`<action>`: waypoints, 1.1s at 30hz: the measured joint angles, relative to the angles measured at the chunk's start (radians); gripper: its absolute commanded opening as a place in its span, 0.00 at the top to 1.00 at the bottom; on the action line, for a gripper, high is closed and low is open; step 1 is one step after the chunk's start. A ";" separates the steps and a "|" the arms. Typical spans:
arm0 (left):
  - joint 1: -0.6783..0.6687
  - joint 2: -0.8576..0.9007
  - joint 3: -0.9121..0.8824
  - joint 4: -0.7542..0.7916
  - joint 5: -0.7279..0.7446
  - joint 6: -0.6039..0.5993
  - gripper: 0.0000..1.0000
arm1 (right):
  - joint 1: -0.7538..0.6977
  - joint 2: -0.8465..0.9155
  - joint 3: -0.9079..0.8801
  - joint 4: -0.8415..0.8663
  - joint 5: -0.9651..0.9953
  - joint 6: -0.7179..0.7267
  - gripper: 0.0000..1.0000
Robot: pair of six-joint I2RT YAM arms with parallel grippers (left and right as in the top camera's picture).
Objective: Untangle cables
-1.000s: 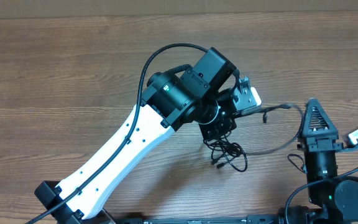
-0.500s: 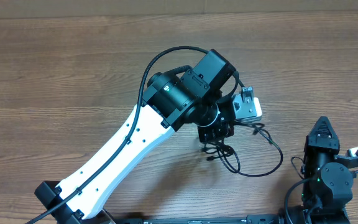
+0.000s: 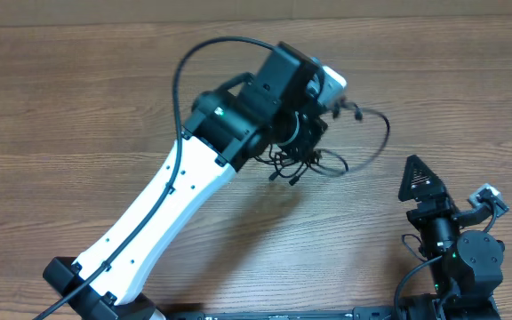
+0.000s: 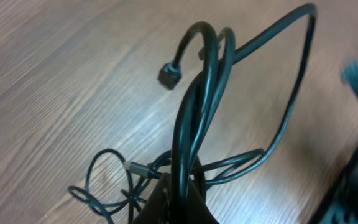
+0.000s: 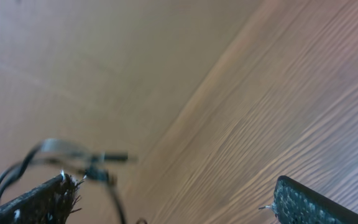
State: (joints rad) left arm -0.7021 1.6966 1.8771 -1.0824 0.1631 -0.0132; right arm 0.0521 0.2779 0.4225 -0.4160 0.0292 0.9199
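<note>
i see left gripper (image 4: 174,198) pinching cables (image 4: 194,93) bunch; right gripper (image 5: 171,190) spread wide, well apart from cables.

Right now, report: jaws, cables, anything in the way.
Left gripper: jaws shut on cables. Right gripper: jaws open, empty, apart from cables. Cables tangled, one loop arcing wide. Nothing seen in the way.

The cables (image 3: 302,163) bunch at the left gripper (image 3: 305,147) — the right gripper (image 3: 419,178) lies well apart, to the cables' right.
</note>
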 measured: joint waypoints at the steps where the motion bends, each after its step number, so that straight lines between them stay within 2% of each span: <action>1: 0.008 0.000 0.000 0.007 -0.001 -0.019 0.96 | 0.000 0.000 0.000 0.005 -0.024 -0.005 0.00; 7: 0.021 0.000 0.000 0.069 0.065 -0.093 0.96 | 0.000 0.000 0.000 0.097 -0.159 -0.016 0.00; 15: 0.001 0.000 0.000 0.111 0.245 -0.101 0.96 | 0.000 0.000 0.000 0.132 -0.259 -0.019 0.00; 17: 0.001 0.000 0.000 0.111 0.287 -0.100 0.96 | 0.000 0.000 0.000 0.132 -0.265 -0.019 0.03; 19: -0.002 0.000 0.000 0.112 0.323 -0.100 0.96 | 0.000 0.000 0.000 0.132 -0.269 -0.023 0.11; 20: -0.002 0.000 0.000 0.111 0.337 -0.099 0.96 | 0.000 0.000 0.000 0.132 -0.269 -0.023 0.18; 25: -0.003 0.000 0.000 0.112 0.376 -0.096 0.96 | 0.000 0.000 0.000 0.133 -0.277 -0.024 0.92; 26: -0.003 0.000 0.000 0.112 0.379 -0.096 0.96 | 0.000 0.000 0.000 0.133 -0.278 -0.024 0.96; 33: -0.003 0.000 0.000 0.111 0.369 -0.092 0.96 | 0.000 0.000 0.000 0.156 -0.303 -0.023 0.96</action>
State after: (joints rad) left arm -0.7055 1.6966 1.8771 -0.9718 0.5320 -0.1051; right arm 0.0521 0.2779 0.4225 -0.2600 -0.2737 0.8974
